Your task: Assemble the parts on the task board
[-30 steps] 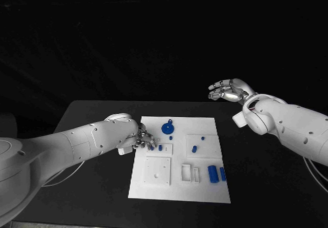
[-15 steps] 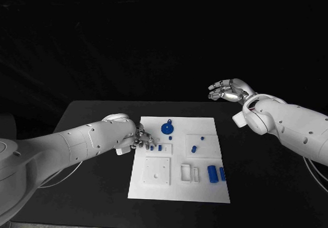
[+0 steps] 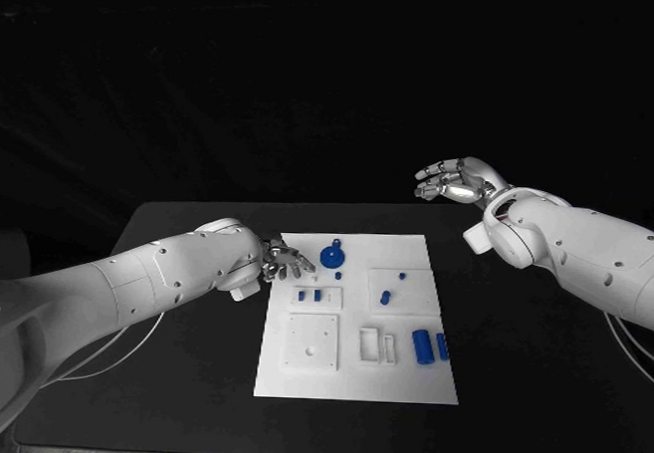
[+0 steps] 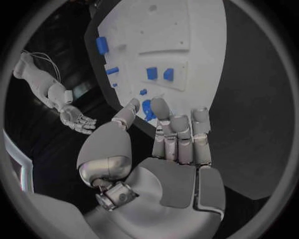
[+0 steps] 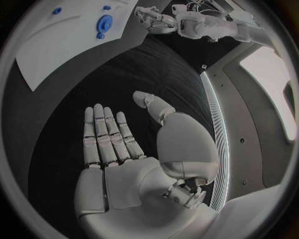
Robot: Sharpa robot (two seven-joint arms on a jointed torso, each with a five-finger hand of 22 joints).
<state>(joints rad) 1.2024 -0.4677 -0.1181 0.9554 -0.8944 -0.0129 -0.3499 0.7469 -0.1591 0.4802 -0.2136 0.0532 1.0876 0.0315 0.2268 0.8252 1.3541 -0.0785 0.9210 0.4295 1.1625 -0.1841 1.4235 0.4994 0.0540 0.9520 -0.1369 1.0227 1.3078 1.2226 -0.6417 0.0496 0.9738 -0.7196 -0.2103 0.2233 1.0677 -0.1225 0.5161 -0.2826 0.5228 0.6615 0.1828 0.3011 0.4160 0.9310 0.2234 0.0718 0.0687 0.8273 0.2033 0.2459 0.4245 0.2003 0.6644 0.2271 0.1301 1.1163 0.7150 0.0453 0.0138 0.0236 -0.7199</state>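
A black table (image 3: 192, 381) set against a dark background carries the white task board (image 3: 353, 382) at its centre. The left arm (image 3: 110, 289) enters low across the table, and over the last second it has shifted slightly toward the board's far-left corner: the left hand (image 3: 280, 261), previously over the pair of small blue parts (image 3: 312, 295) in the board's left recess, now sits at the board's far left edge, next to the round blue part (image 3: 333, 255). The left wrist view shows this hand holding nothing, fingers extended and slightly apart. The two small parts are in their recess, so that placement appears complete. The right hand (image 3: 455, 178) is unchanged, raised beyond the table's far edge, palm open, fingers spread, empty. The two larger blue parts (image 3: 430, 345) near the board's right edge lie loose, so assembly work evidently remains.
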